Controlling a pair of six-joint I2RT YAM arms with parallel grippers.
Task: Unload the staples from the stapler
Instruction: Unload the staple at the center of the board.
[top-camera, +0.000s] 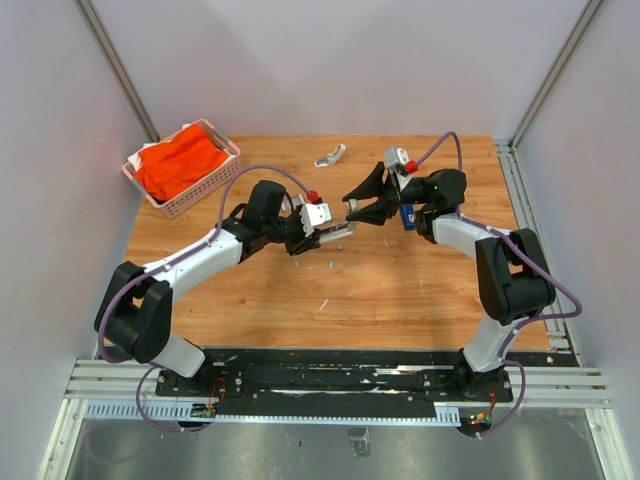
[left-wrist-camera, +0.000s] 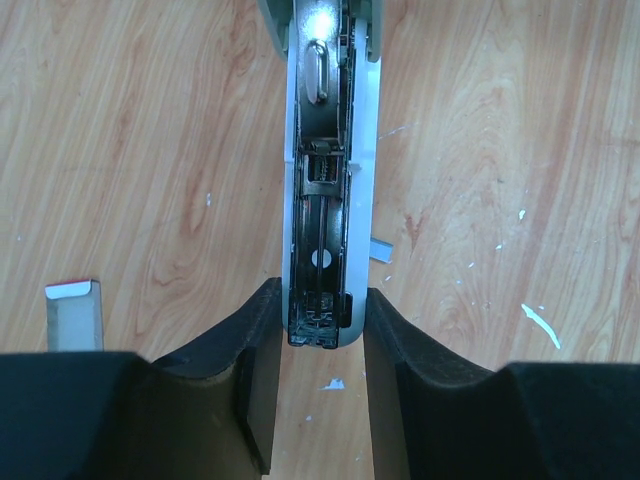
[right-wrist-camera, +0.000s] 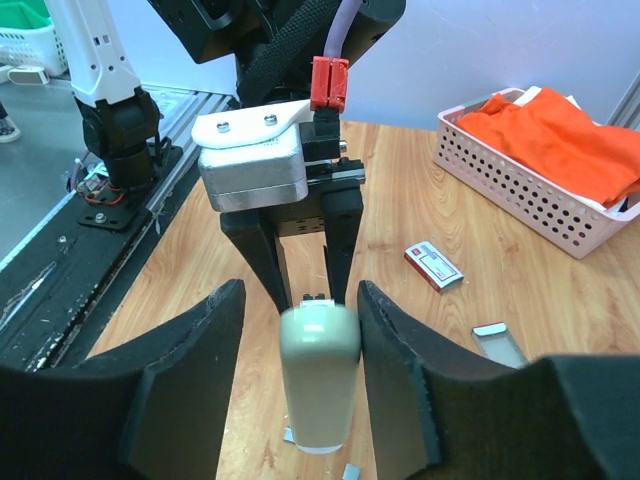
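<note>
The left gripper (left-wrist-camera: 322, 320) is clamped narrowly on one end of the stapler (left-wrist-camera: 320, 150), holding it out level above the wooden table (left-wrist-camera: 130, 140). The stapler runs straight ahead from between this gripper's fingers, its magazine channel facing the wrist camera. The channel lies open, with the spring and pusher showing along it. I see no staple strip in it, though the dark far end is hard to read.

The right gripper (right-wrist-camera: 302, 295) faces it from the opposite side. Its jaws stand part-way open around the stapler's rounded pale end, with a gap on at least one side, so it is flanking rather than gripping.

A short silvery bar that I take for the staples (left-wrist-camera: 382, 248) lies on the table just beside and below the held stapler. A small white box with a red mark (left-wrist-camera: 72, 312) lies off to the left gripper's left.

The unloading looks largely done. What seems left is closing the raised cover and setting the stapler down.
</note>
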